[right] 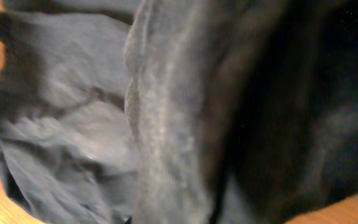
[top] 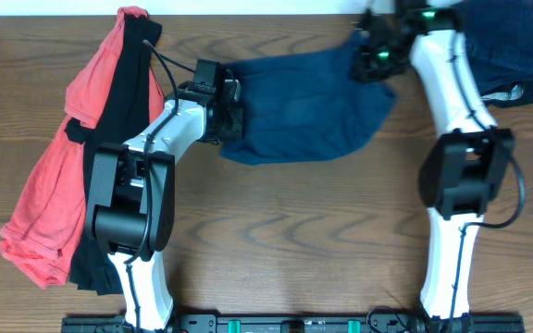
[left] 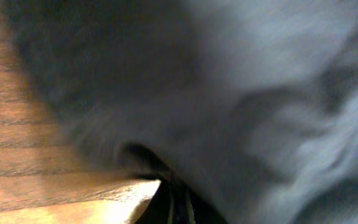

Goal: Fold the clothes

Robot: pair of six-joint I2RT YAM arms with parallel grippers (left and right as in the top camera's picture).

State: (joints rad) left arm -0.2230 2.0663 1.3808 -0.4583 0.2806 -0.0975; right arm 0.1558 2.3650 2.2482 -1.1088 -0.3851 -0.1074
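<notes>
A navy-blue shorts-like garment (top: 303, 111) stretches across the back middle of the table between my two grippers. My left gripper (top: 232, 111) is shut on its left edge. My right gripper (top: 375, 57) is shut on its upper right corner. In the left wrist view the navy cloth (left: 241, 93) fills nearly the whole frame and hides most of the jaws; the same is true of the cloth (right: 61, 124) in the right wrist view. A coral-red garment (top: 54, 176) lies at the far left with a long black one (top: 123, 102) along its right side, partly under the left arm.
Dark folded clothes (top: 498, 42) with a pale-grey trim (top: 518, 92) sit at the back right corner, behind the right arm. Bare wooden table (top: 294, 240) lies in front of the navy garment, between the two arm bases.
</notes>
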